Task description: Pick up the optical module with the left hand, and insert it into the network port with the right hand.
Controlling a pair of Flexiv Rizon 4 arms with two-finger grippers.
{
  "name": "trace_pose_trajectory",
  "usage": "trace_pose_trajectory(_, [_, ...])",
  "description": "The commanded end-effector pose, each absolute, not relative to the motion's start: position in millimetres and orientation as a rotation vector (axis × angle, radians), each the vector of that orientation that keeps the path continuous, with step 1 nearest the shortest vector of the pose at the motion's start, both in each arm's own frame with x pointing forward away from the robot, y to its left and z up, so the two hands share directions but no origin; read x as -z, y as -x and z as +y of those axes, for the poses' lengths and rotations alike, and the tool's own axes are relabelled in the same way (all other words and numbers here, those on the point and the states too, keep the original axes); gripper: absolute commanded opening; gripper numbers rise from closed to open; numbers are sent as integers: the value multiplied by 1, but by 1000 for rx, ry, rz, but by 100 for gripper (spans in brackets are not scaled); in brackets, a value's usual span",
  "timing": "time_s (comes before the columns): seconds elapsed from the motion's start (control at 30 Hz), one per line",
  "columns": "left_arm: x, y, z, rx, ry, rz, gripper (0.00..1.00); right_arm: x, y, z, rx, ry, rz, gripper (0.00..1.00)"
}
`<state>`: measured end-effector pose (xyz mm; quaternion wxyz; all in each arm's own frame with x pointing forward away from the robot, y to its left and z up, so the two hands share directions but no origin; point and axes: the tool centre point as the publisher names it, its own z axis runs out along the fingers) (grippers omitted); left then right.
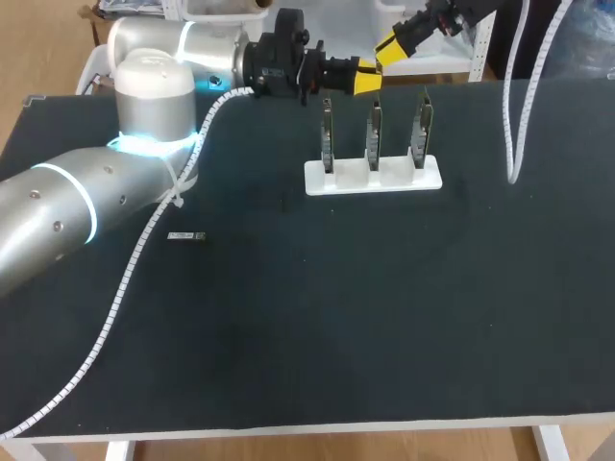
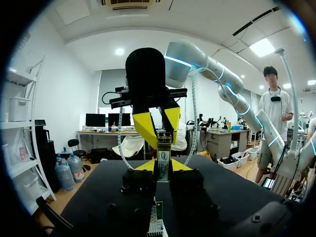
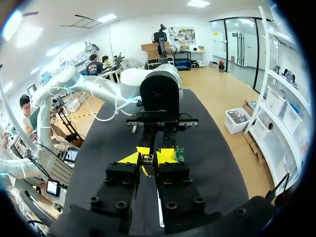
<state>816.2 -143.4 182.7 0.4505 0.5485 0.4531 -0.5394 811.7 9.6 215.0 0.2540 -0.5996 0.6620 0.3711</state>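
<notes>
The optical module (image 2: 163, 154), a slim metal piece with a label, is held in the air behind the white stand (image 1: 373, 176). The stand carries three upright boards with network ports (image 1: 374, 130). My left gripper (image 1: 369, 79) comes in from the left and is shut on the module's near end (image 2: 164, 166). My right gripper (image 1: 385, 48) comes down from the back right and faces the left one. Its yellow fingers (image 2: 146, 129) press the module's far end from both sides. In the right wrist view the module (image 3: 147, 159) sits between that gripper's (image 3: 148, 158) close-set tips.
A small flat part (image 1: 185, 235) lies on the black table (image 1: 336, 317) at the left. A white ribbed cable (image 1: 516, 106) hangs down at the right behind the stand. My left arm's cable (image 1: 125, 279) trails over the table's left side.
</notes>
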Motion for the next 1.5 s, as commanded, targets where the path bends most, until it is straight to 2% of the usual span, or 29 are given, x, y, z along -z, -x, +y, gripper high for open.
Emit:
trace_pose_trajectory(0.03, [-181,-829,-145,1350,-1372,1108,0,-215,-803,10,-998,1625,1797,0])
trace_pose_trajectory(0.27, [-181,-829,-145,1350,-1372,1108,0,-215,-805,10,-998,1623,1798,0])
trace_pose_trajectory(0.3, [-181,-829,-145,1350,-1372,1108,5,-215,-805,9,-998,1623,1798,0])
trace_pose_trajectory(0.33, [-181,-829,-145,1350,-1372,1108,58,-215,-806,9,-999,1623,1798,0])
trace_pose_trajectory(0.37, [-181,-829,-145,1350,-1372,1108,100,-215,-806,9,-998,1624,1798,0])
trace_pose_trajectory(1.5, [-181,-829,-145,1350,-1372,1108,100,-217,-815,-6,-987,1640,1793,0])
